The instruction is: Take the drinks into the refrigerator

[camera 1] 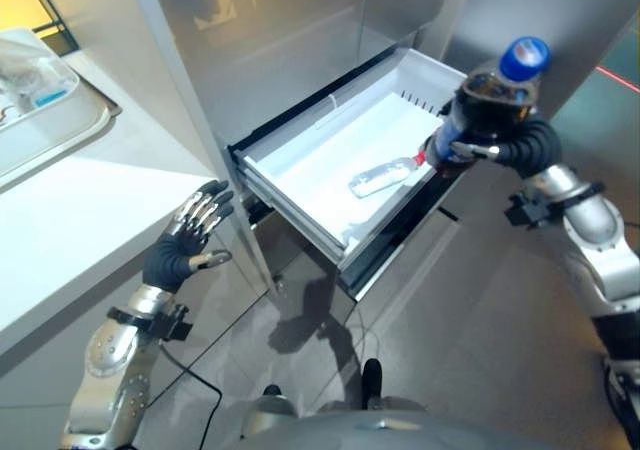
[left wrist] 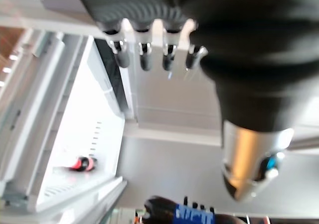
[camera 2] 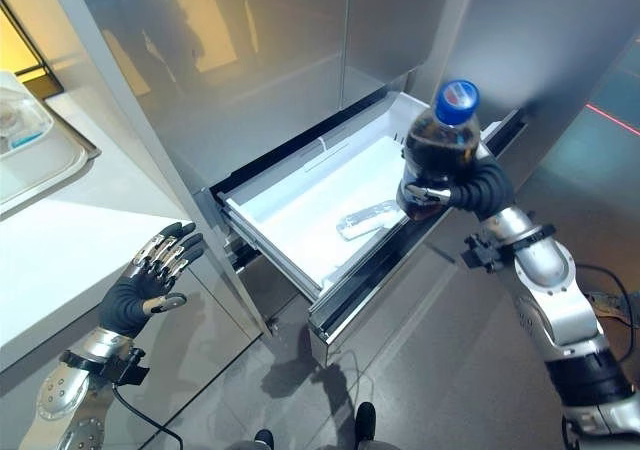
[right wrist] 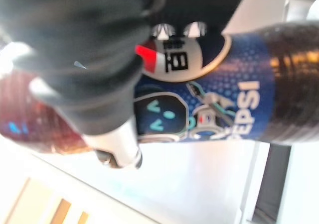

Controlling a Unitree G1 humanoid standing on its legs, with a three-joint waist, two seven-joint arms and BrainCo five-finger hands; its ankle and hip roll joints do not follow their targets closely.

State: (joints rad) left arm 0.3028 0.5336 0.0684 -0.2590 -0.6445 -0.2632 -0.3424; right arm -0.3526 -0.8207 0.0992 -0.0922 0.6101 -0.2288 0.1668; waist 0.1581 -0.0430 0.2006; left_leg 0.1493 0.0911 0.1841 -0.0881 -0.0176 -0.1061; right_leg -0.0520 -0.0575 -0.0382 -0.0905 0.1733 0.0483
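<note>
Right robot hand grips cola bottle above open drawer.

Floor: grey, smooth, faintly reflective, with a thin red line across its far right corner. Counter: white, along the left side, with a pale side panel below. Tray: light-coloured and shallow, at the counter's far end. Window area: warm yellow light at far left.
</note>
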